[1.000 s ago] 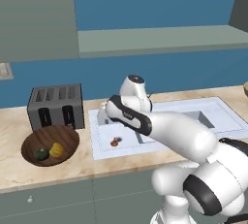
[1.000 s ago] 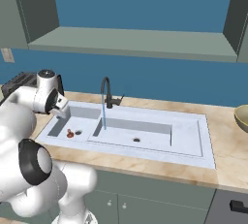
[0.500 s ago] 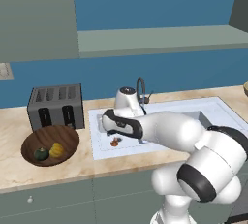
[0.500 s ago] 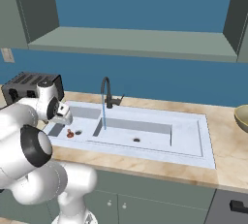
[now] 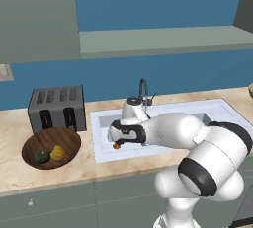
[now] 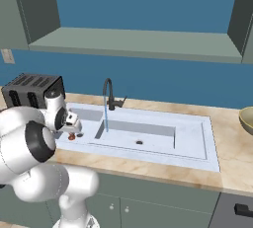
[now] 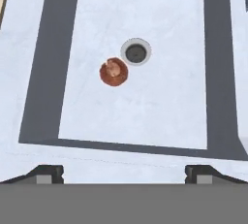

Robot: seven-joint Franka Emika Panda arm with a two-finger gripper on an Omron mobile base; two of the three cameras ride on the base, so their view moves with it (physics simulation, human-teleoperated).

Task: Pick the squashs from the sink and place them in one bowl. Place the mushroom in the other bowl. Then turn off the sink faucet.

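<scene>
The mushroom [image 7: 114, 72], a small reddish-brown lump, lies on the floor of the left basin of the sink [image 5: 101, 145] beside the drain hole [image 7: 135, 52]. My gripper [image 7: 124, 172] hangs open above it, nothing between its fingers; it is low over the basin [image 5: 117, 138], just above the mushroom [image 6: 71, 136]. The yellow squash [image 5: 58, 152] and the dark green squash [image 5: 42, 156] rest in the wide wooden bowl [image 5: 59, 135] left of the sink. The olive-tan bowl [image 6: 247, 120] stands at the far right. Water runs from the dark faucet [image 6: 107, 93].
A grey toaster [image 5: 57, 107] stands behind the wooden bowl. The faucet spout [image 5: 143, 89] rises just behind my hand. A shelf [image 6: 138, 42] and cabinets hang over the counter. The right basin [image 6: 141, 135] has its own drain.
The arm has swung down and forward, bringing the open hand from above the sink's rim to low over the left basin and the mushroom. Nothing else has moved.
</scene>
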